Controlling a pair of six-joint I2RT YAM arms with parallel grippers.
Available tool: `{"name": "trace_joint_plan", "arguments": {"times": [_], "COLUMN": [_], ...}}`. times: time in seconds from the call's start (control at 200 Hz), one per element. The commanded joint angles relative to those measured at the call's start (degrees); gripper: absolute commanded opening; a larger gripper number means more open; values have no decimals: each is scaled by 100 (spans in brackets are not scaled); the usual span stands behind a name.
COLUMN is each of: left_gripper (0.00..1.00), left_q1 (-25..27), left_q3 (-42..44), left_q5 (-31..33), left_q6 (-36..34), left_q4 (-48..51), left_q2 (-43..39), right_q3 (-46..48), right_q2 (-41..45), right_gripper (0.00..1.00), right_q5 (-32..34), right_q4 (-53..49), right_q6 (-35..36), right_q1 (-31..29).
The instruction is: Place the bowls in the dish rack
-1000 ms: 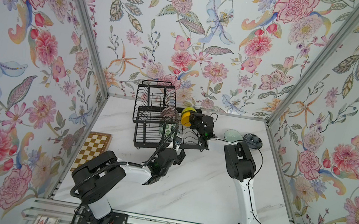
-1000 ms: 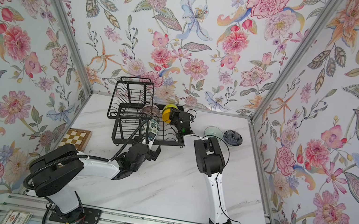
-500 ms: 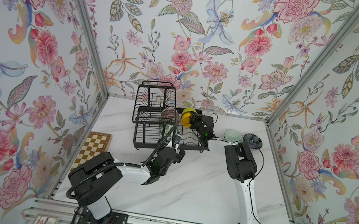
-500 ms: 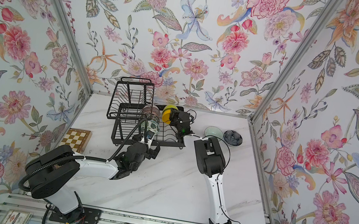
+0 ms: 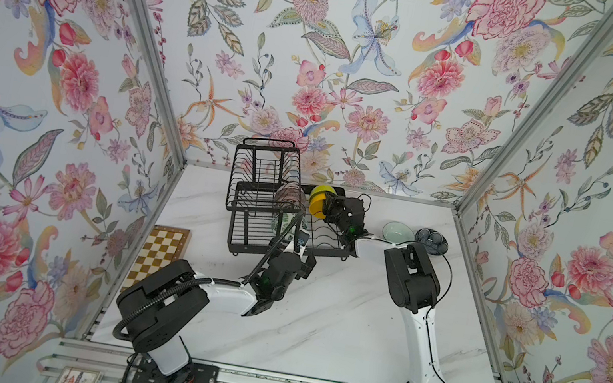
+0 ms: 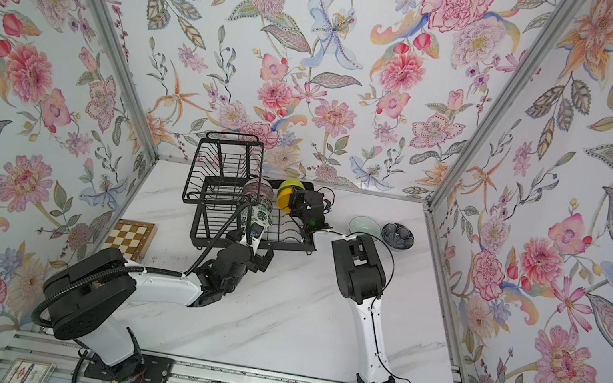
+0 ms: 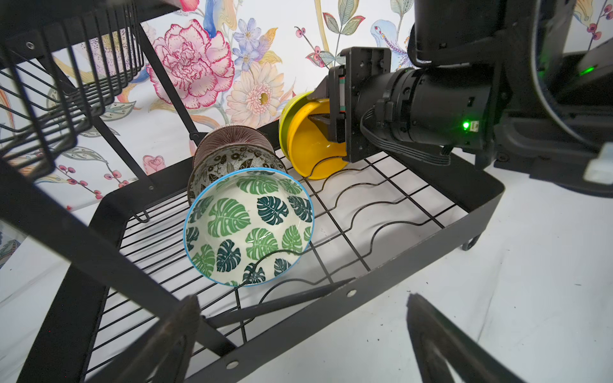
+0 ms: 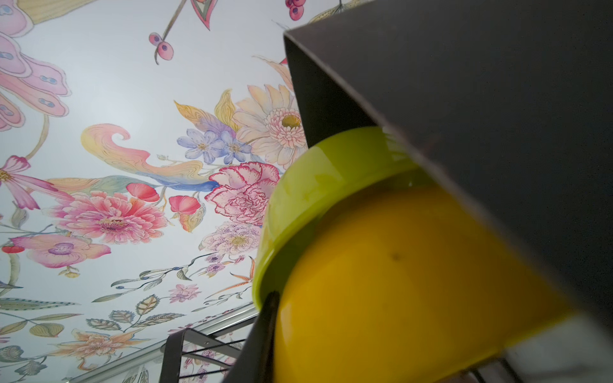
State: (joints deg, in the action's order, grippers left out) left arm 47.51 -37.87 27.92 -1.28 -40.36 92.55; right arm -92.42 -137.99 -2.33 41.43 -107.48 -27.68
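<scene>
right claw (image 7: 321, 121) pokes into orange-yellow bowl (image 7: 315, 156) standing in the dish rack (image 7: 431, 247).

A robot lab booth: floral panels (image 5: 319, 55) in aluminium framing (image 5: 144, 43) enclose a marbled tabletop (image 5: 336, 332) with two mounted arms (image 5: 419, 333).

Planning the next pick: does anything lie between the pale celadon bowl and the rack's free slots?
Only the right arm, stretched past the celadon bowl over the dish rack's end, its claw at the orange-yellow bowl. Nothing else shows between.

A checkered chessboard (image 5: 158, 256) lies on the white marble tabletop (image 5: 336, 332).
</scene>
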Motion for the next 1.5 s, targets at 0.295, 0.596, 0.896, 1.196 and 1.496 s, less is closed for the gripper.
{"name": "trace_joint_plan", "arguments": {"times": [0.295, 0.596, 0.896, 1.196, 1.496], "left_gripper": [99, 99, 99, 99, 99], "left_q1": [-73, -66, -49, -31, -11], "left_q3": [52, 61, 47, 35, -13], "left_q5": [147, 132, 130, 148, 108], "left_q6": [7, 22, 13, -8, 64], "left_q4": [-58, -24, 4, 17, 116], "left_q2": [-197, -247, -247, -247, -479], "right_q3": [255, 382, 532, 909, 1315], "right_q2": [280, 427, 662, 1007, 1450], "right_gripper": [32, 47, 58, 66, 82], "right_q5": [-94, -89, -111, -83, -22], "right_q4": [-612, -611, -513, -307, -205], "right_q6": [-29, -28, 67, 77, 131], "right_q1": [-176, -203, -203, -210, -246]}}
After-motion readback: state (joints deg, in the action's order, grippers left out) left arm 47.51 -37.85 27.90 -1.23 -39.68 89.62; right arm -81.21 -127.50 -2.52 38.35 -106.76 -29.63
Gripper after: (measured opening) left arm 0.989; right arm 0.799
